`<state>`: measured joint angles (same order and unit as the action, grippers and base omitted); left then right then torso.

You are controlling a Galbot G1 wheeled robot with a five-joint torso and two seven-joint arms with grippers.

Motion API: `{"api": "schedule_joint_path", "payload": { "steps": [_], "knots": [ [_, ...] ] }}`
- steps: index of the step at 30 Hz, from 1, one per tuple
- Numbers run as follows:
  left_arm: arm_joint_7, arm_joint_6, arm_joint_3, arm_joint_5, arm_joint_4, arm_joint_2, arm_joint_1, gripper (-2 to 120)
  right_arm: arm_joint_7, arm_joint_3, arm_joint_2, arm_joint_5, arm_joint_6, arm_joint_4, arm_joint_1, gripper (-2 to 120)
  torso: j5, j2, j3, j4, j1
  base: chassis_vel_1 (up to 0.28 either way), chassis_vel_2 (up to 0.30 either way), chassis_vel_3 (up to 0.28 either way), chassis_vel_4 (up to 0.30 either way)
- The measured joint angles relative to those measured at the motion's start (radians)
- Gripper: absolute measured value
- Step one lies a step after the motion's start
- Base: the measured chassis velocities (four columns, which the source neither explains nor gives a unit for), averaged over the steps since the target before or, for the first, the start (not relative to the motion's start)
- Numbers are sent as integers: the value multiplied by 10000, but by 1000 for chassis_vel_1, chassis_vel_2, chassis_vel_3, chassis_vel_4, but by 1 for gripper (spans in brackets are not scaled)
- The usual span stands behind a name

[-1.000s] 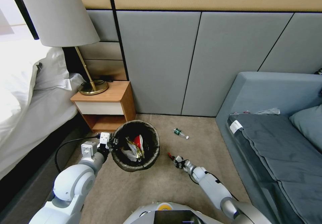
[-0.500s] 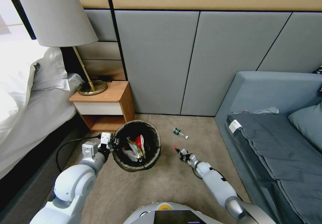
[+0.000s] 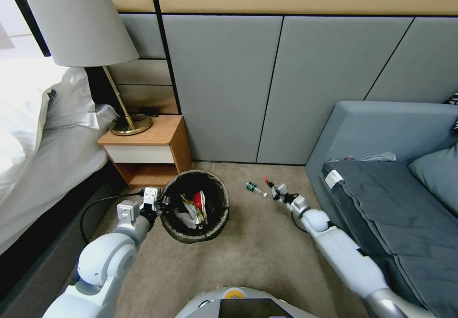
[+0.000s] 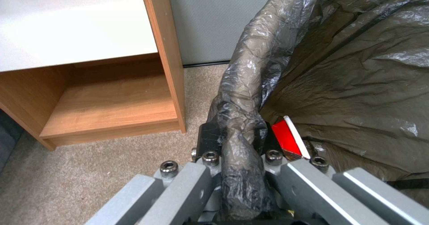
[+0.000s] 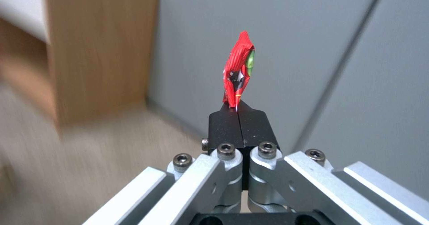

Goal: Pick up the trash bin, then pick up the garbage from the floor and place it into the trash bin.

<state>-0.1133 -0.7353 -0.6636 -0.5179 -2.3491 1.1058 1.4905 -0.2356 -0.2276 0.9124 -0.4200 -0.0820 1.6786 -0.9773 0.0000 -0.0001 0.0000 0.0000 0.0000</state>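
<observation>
The trash bin (image 3: pixel 217 226), lined with a dark bag, is held just left of centre over the carpet floor (image 3: pixel 248 256). My left gripper (image 3: pixel 160 203) is shut on its bagged rim (image 4: pixel 237 94), which is pinched between the black pads (image 4: pixel 207 137). Inside lie a red-and-white packet (image 3: pixel 196 200), a shiny wrapper (image 3: pixel 190 209) and white tissue (image 3: pixel 182 220). My right gripper (image 3: pixel 273 188) is shut on a small red wrapper (image 3: pixel 266 179), which sticks up from the closed fingertips (image 5: pixel 239 74), near the wall. A small green bottle (image 3: pixel 255 189) lies on the floor just left of that gripper.
A wooden nightstand (image 3: pixel 148 153) with a brass lamp (image 3: pixel 126 125) stands left of the bin, beside a white bed (image 3: pixel 38 137). A grey sofa (image 3: pixel 381 189) fills the right. Grey wall panels (image 3: pixel 224 89) close the back. Open carpet lies between the bin and the sofa.
My right arm has swung away from the bin, forward and to the right toward the wall, carrying the red wrapper past the green bottle. The left gripper and bin have stayed put.
</observation>
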Motion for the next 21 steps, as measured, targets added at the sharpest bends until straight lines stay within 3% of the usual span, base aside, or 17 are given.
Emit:
{"api": "schedule_joint_path", "payload": {
  "steps": [3, 7, 15, 21],
  "knots": [
    [0, 0, 74, 3, 27, 1, -42, 1, 241, 142, -137, -728, 681, 1446, 50, 0, -2, 0, 0, 0, 1, 0, 0, 0, 0],
    [-9, 0, 161, 17, 63, 15, -91, 1, 430, 538, -129, -1363, 1453, 2493, 331, 0, -3, 0, 0, 0, 0, 0, 0, 0, 0],
    [-18, 0, 233, 38, 149, 19, -144, 1, 596, 1721, 123, -1718, 2367, 3621, 1075, 0, -1, 0, 0, 0, 0, 0, 0, 0, 0],
    [-24, 0, 293, 36, 225, -7, -273, 1, 1352, 3446, 392, -1966, 3140, 4219, 1937, 0, -2, 0, 0, 1, 0, 0, 0, 0, 0]
  ]
}}
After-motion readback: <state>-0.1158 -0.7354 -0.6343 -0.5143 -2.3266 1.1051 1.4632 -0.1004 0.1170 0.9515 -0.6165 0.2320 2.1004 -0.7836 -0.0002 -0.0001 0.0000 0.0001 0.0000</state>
